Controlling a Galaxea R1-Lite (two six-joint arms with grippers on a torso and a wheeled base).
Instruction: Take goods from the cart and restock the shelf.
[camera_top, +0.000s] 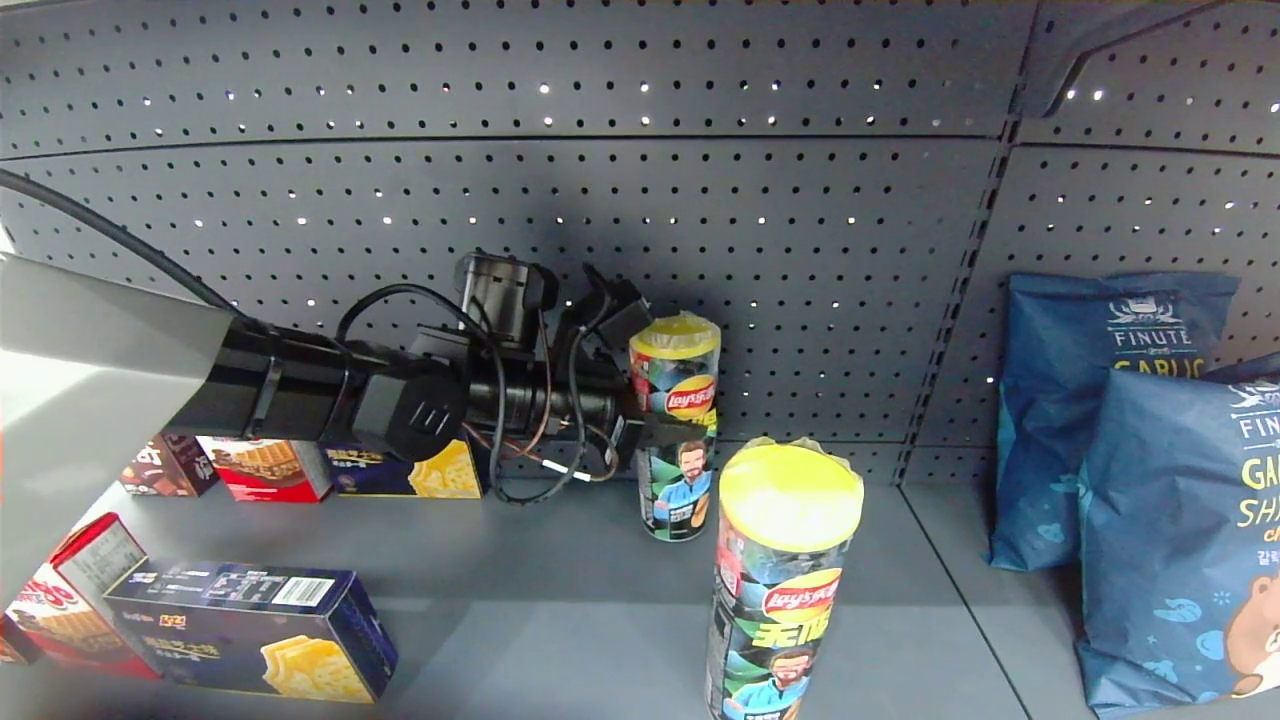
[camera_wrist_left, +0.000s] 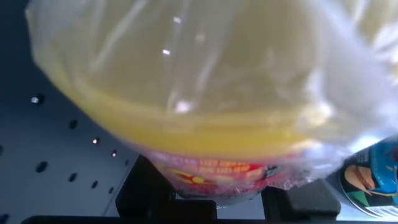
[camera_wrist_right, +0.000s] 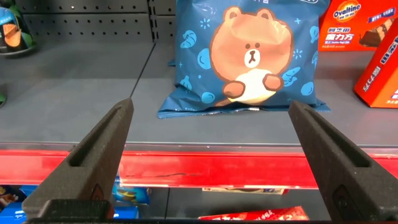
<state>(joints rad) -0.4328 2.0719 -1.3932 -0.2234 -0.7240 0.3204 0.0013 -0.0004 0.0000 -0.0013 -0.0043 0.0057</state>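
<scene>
Your left gripper (camera_top: 655, 428) is out over the shelf (camera_top: 560, 560), jaws clamped on the rear chips can (camera_top: 676, 375) abt mid-height. The can's upright, close to the pegboard (camera_top: 700, 200) at the back. Its base is at shelf level, but you can't tell if it's actually touching down. In the left wrist view the can's yellow lid (camera_wrist_left: 205, 93), under clear wrap, is right up against the camera, w/ dark fingers (camera_wrist_left: 146, 193) either side of the can body.

The front can (camera_top: 785, 590) stands upright nearer the shelf edge, to the right of the held one and apart from it. Biscuit boxes (camera_top: 270, 468) line the back left, w/ more at front left. Blue bags (camera_top: 1100, 400) sit in the next bay to the right.

Your right gripper (camera_wrist_right: 211, 109) has its jaws wide apart, nothing between them. It faces a red edge strip (camera_wrist_right: 217, 165). Beyond that a bear bag (camera_wrist_right: 249, 56) stands upright, w/ orange boxes (camera_wrist_right: 373, 56) beside it.
</scene>
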